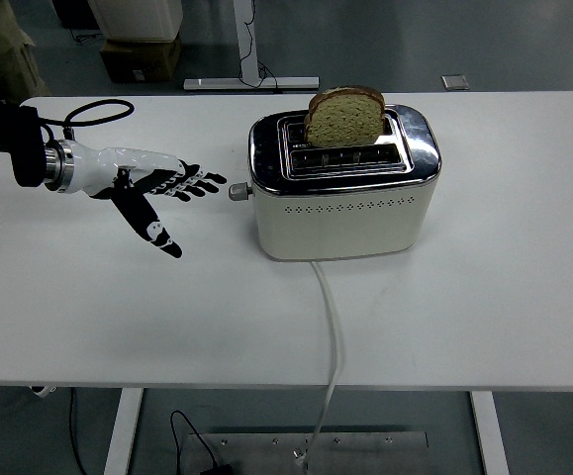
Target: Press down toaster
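A cream toaster [345, 203] with a chrome top stands in the middle of the white table [464, 297]. A brown bread slice [344, 116] sticks up out of its far slot. The toaster's lever knob [236, 192] juts from its left end, in the raised position. My left hand [172, 193] hovers open just left of that knob, fingers spread and pointing right, the thumb hanging down. A small gap separates the fingertips [217, 179] from the knob. The right hand is out of sight.
The toaster's white power cord [334, 327] runs from its front over the table's near edge. A black cable [93, 109] loops behind my left wrist. A cardboard box [140, 57] and a table leg stand on the floor beyond the far edge.
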Controlling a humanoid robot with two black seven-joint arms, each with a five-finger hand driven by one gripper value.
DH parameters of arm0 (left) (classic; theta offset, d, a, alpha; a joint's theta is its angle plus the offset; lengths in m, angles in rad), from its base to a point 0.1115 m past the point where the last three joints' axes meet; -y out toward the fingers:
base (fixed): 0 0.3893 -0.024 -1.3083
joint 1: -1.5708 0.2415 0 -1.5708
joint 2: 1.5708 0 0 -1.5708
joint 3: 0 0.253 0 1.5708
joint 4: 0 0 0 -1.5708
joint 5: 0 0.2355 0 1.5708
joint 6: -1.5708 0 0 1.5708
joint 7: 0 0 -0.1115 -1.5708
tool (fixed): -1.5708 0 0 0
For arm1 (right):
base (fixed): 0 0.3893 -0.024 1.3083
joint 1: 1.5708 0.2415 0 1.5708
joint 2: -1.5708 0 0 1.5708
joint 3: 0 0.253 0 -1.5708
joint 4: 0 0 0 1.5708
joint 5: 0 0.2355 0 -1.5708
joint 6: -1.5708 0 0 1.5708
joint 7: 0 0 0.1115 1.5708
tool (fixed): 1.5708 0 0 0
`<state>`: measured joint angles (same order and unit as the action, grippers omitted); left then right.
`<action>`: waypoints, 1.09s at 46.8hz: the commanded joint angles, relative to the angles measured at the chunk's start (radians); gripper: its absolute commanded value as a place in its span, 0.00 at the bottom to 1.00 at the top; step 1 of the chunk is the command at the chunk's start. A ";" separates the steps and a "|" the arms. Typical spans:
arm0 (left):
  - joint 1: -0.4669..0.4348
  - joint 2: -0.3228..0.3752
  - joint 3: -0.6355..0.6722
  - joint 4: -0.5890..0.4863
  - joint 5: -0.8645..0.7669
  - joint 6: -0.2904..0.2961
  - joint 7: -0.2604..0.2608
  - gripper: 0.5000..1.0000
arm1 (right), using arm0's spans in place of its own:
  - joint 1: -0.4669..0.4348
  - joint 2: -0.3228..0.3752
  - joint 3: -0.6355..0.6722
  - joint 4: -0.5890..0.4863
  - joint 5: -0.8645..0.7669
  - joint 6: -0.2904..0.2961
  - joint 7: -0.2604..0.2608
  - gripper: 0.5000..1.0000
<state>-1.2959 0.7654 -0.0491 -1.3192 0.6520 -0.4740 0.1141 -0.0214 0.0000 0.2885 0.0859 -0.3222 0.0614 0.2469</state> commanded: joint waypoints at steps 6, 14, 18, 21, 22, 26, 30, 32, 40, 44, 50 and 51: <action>0.000 -0.009 0.008 0.006 0.008 0.002 -0.001 1.00 | 0.000 0.000 0.000 0.000 0.000 0.000 0.000 1.00; 0.001 -0.011 0.011 0.014 0.014 0.002 -0.001 1.00 | 0.000 0.000 0.000 0.000 0.000 0.000 0.000 1.00; 0.003 -0.026 0.011 0.031 0.014 0.002 -0.001 1.00 | 0.000 0.000 0.000 0.000 0.000 0.000 0.000 1.00; 0.003 -0.029 0.011 0.044 0.014 0.002 -0.001 1.00 | 0.000 0.000 0.000 0.000 0.000 0.000 0.000 1.00; 0.003 -0.029 0.011 0.048 0.014 0.002 -0.001 1.00 | 0.000 0.000 0.000 0.000 0.000 0.000 0.000 1.00; 0.003 -0.031 0.011 0.051 0.014 0.002 -0.001 1.00 | 0.000 0.000 0.000 0.000 0.000 0.000 0.000 1.00; 0.003 -0.031 0.011 0.051 0.014 0.000 -0.001 1.00 | 0.000 0.000 0.000 0.000 0.000 0.000 0.000 1.00; 0.003 -0.034 0.011 0.051 0.014 0.000 -0.001 1.00 | 0.000 0.000 0.000 0.000 0.000 0.000 0.000 1.00; 0.004 -0.044 0.011 0.051 0.014 0.002 -0.001 1.00 | 0.000 0.000 0.000 0.000 0.000 0.000 0.000 1.00; 0.006 -0.046 0.011 0.051 0.014 0.002 -0.001 1.00 | 0.000 0.000 0.000 0.000 0.000 0.000 0.000 1.00; 0.009 -0.052 0.011 0.052 0.014 0.002 -0.001 1.00 | 0.000 0.000 0.000 0.000 0.000 0.000 0.000 1.00; 0.009 -0.054 0.011 0.052 0.014 0.000 -0.001 1.00 | 0.000 0.000 0.000 0.000 0.000 0.000 0.000 1.00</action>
<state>-1.2878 0.7167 -0.0382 -1.2680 0.6658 -0.4728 0.1134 -0.0214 0.0000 0.2884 0.0859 -0.3221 0.0614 0.2469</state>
